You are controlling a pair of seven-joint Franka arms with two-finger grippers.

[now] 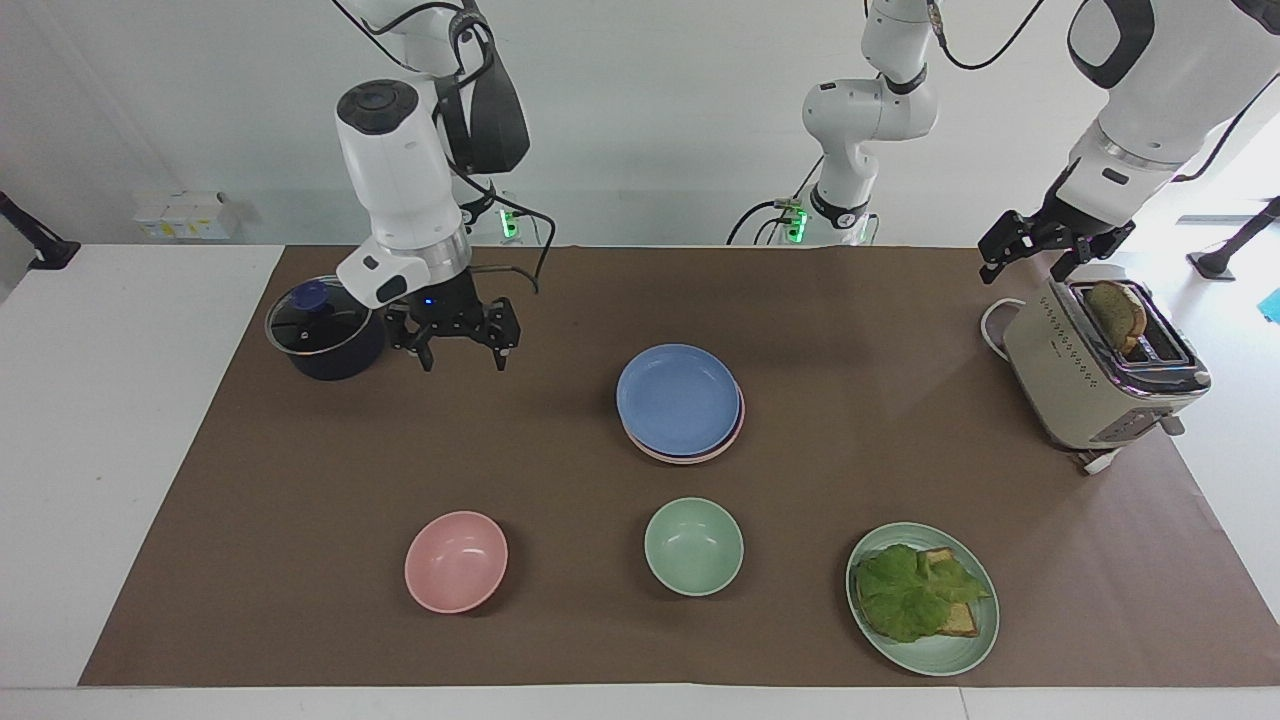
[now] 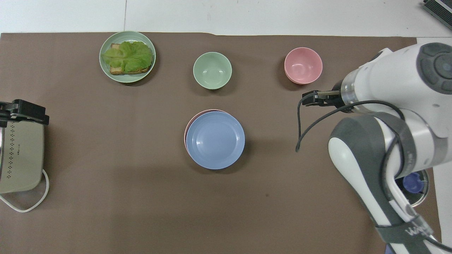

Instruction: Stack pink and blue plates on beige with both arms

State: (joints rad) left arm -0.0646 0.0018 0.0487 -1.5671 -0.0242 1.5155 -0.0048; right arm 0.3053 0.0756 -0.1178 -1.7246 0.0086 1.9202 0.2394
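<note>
Plainly, your stacking looks done: the blue plate sits on top of the pile in the middle of the brown mat, with the pink plate showing only as a thin crescent of rim under it. Both grippers are clear of the pile. The right gripper hangs empty with its fingers spread, up over the mat just beside the lidded saucepan at the right arm's end of the table. The left gripper waits with its claw spread too, over the toaster at the left arm's end, holding nothing.

So judge the step in hand as the retreat after the last placement. What comes next asks little of you: park the right arm without clipping the saucepan's lid, and check that the pile sits square (the blue plate looks shifted a touch off the pink one's centre, though it seems stable).

What you cannot confirm is the beige plate itself. It is buried beneath the other two, and neither view shows a rim you could call beige with any confidence. In the overhead view the right arm's body covers most of the saucepan, and the toaster is cut off at the frame's edge.
</note>
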